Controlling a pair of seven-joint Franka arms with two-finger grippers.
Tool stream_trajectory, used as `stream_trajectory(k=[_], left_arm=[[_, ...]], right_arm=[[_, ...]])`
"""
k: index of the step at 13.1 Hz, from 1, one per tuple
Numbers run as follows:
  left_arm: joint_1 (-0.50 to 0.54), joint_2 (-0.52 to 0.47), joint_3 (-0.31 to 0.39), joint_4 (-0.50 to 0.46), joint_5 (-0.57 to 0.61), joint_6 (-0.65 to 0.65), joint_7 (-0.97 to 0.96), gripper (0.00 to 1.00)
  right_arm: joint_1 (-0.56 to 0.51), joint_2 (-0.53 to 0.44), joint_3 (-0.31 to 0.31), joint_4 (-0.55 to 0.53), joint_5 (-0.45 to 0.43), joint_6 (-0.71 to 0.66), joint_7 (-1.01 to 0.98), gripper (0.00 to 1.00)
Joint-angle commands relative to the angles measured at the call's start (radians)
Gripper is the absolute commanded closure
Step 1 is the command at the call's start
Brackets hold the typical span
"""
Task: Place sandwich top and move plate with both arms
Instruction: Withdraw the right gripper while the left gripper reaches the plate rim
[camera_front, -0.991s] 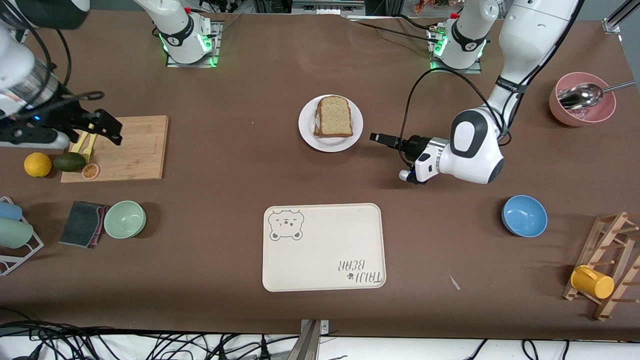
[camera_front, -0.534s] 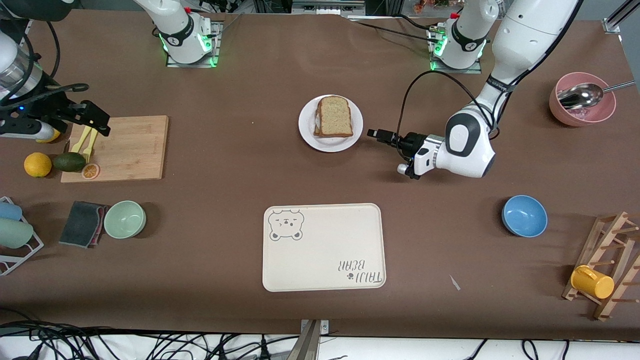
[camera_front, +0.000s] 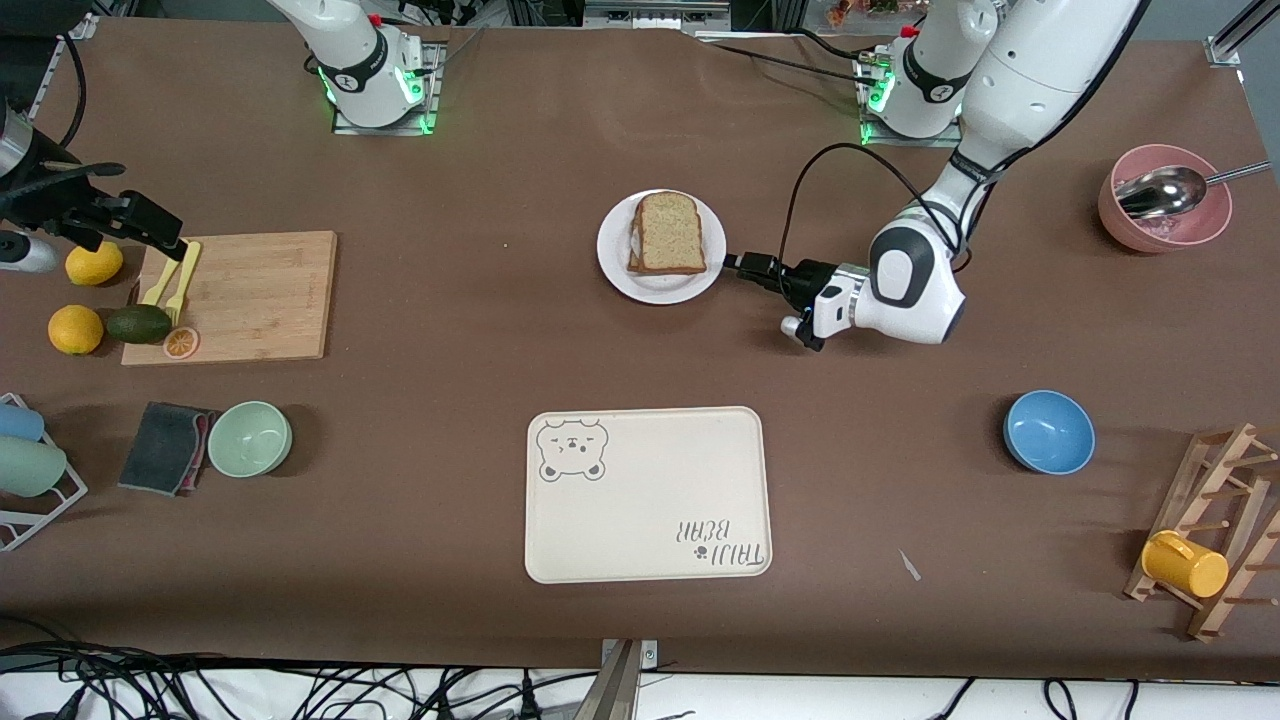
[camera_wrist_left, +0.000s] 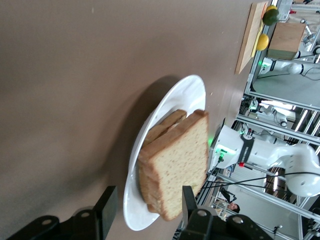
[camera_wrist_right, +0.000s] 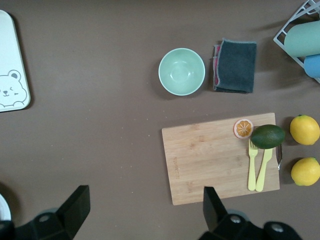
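Brown speckled bread slice, sandwich top (camera_front: 669, 231) (camera_wrist_left: 181, 165), lies atop stack on round white plate (camera_front: 615, 262) (camera_wrist_left: 186, 92), mid-table. Left gripper (camera_front: 735, 264) (camera_wrist_left: 145, 212) low at plate rim, fingers apart, rim between them. Right gripper (camera_front: 165, 238) (camera_wrist_right: 145, 210) raised over wooden cutting board (camera_front: 265, 300) (camera_wrist_right: 210, 157), fingers spread.

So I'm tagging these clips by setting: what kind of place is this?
Probably a robotics lab with a mock kitchen table: the arms' bases are bolted to the brown table, loose cables hang at its edge, and props like the plate and cutting board are spread out.
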Motion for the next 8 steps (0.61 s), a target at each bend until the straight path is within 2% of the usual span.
stream_trajectory(k=[1, 4, 5, 8], left_arm=[[-0.011, -0.007, -0.002, -0.038, -0.046, 0.033, 0.069, 0.41], [-0.038, -0.006, -0.016, -0.046, -0.096, 0.078, 0.083, 0.55], [-0.047, -0.004, -0.016, -0.046, -0.096, 0.087, 0.083, 0.64], [-0.05, -0.004, -0.016, -0.054, -0.096, 0.089, 0.085, 0.65]], right_arm=[[0.002, 0.016, 0.009, 0.021, 0.02, -0.014, -0.009, 0.0], [0.004, 0.023, 0.014, 0.021, 0.046, -0.009, -0.009, 0.0], [0.004, 0.039, 0.014, 0.021, 0.046, -0.008, -0.011, 0.0], [0.018, 0.062, 0.014, 0.034, 0.037, 0.011, -0.012, 0.0]])
